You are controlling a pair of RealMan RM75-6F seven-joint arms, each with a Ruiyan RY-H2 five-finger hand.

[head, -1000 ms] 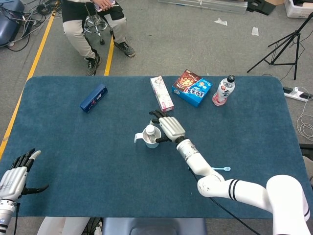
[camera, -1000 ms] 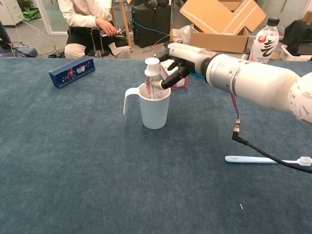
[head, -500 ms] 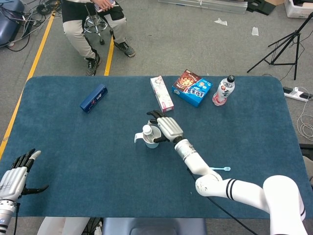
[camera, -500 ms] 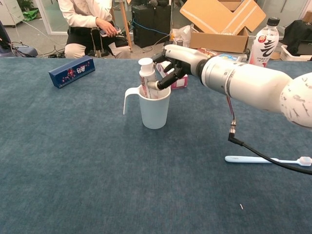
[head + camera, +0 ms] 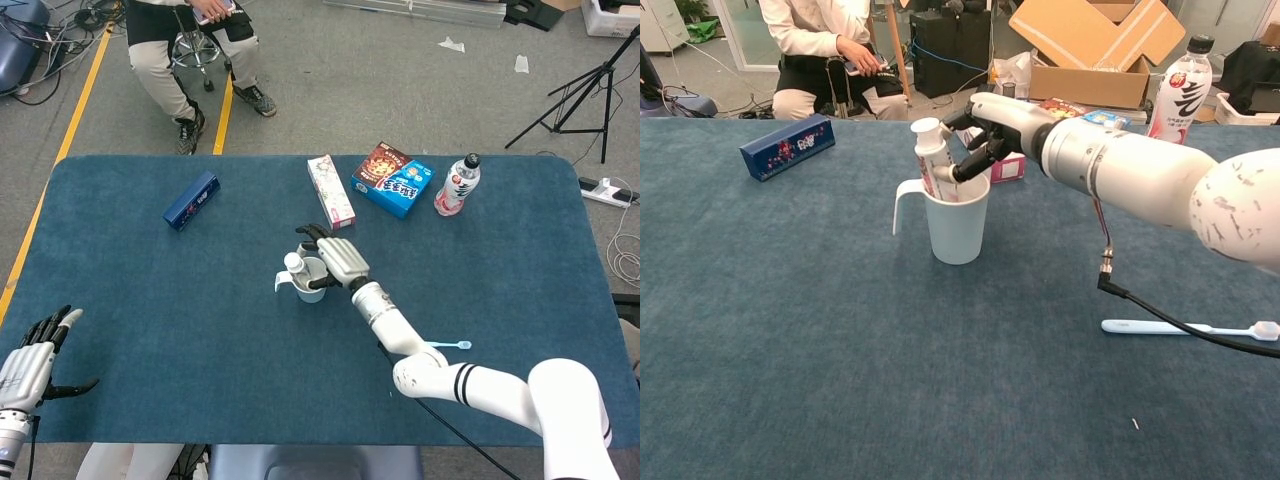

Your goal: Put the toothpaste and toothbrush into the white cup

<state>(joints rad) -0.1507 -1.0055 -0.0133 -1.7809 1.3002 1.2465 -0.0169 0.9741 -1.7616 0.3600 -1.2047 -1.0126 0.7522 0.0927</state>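
One of two items is nearly placed: the toothpaste, upright a second ago, now leans left inside the white cup with the right hand still pinching it, while the toothbrush lies on the table and the left hand rests with fingers spread.

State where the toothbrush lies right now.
The toothbrush lies flat on the blue table, low right in the chest view, well apart from the white cup.

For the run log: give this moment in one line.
right hand holds toothpaste in cup | toothbrush on table | left hand open
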